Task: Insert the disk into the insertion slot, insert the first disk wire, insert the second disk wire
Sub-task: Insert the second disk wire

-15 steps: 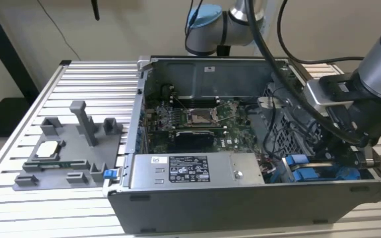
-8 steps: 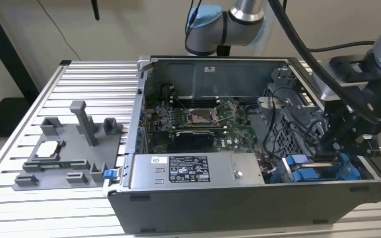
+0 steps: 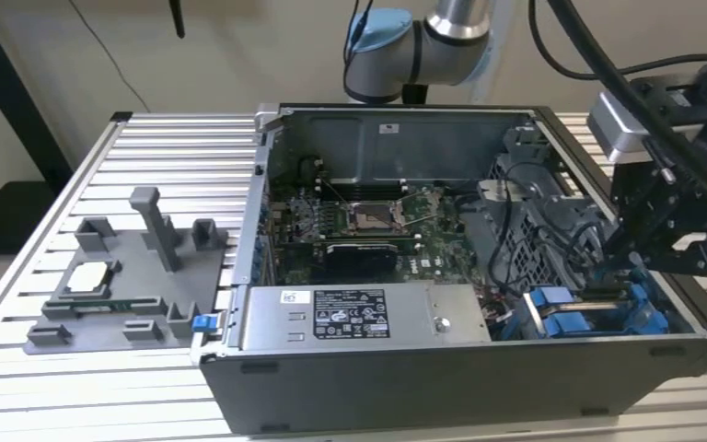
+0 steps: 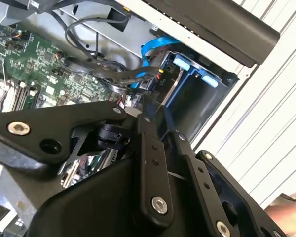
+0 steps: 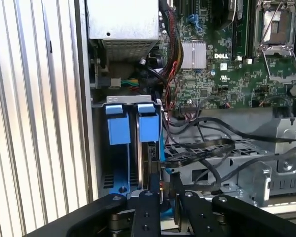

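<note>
The disk [image 5: 150, 163] stands edge-on in the insertion slot [image 5: 149, 126], under one of its two blue tabs. In the exterior view this drive bay [image 3: 574, 318] is at the case's front right corner. My gripper [image 3: 630, 269] reaches down into it from above. In both wrist views the black fingers [image 5: 147, 207] stand at the disk's end. They are open around a black disk wire connector [image 4: 149, 83] with red and yellow leads, which sits against the disk [image 4: 171, 93]. My gripper [image 5: 166, 191] [image 4: 162, 129] is right behind it.
The open computer case lies on a slatted aluminium table [image 3: 144, 157]. Inside are the grey power-supply box [image 3: 366, 318], the motherboard with its processor socket [image 3: 372, 218], and loose black cables [image 5: 212, 148] beside the bay. A grey fixture [image 3: 121, 295] with parts stands at the exterior view's left.
</note>
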Robot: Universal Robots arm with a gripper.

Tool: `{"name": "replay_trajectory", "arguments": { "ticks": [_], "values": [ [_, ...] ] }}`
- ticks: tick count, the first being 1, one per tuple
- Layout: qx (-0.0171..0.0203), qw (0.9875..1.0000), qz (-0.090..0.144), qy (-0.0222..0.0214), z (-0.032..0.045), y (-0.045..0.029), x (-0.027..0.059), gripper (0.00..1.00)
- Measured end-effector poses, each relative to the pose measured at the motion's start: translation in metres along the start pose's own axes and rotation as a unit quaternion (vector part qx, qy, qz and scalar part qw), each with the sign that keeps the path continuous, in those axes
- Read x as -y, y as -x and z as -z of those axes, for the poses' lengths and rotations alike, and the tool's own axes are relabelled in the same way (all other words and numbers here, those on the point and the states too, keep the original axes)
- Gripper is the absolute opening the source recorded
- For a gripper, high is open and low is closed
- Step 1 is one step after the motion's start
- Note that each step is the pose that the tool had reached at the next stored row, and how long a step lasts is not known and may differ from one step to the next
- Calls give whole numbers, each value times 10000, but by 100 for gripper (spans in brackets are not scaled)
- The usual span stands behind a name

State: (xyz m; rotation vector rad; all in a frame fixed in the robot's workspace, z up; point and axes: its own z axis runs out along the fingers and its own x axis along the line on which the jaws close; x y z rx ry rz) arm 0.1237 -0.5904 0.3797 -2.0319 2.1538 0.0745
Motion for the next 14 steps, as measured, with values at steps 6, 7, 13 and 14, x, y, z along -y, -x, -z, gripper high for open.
{"name": "replay_trajectory", "arguments": {
  "ticks": [6, 7, 13, 14],
  "values": [
    [0, 10000, 0, 0, 24, 4, 2, 100],
    [0, 10000, 0, 0, 24, 4, 2, 100],
    [0, 10000, 0, 0, 25, 4, 2, 100],
    [0, 10000, 0, 0, 25, 4, 2, 100]
  ]
}}
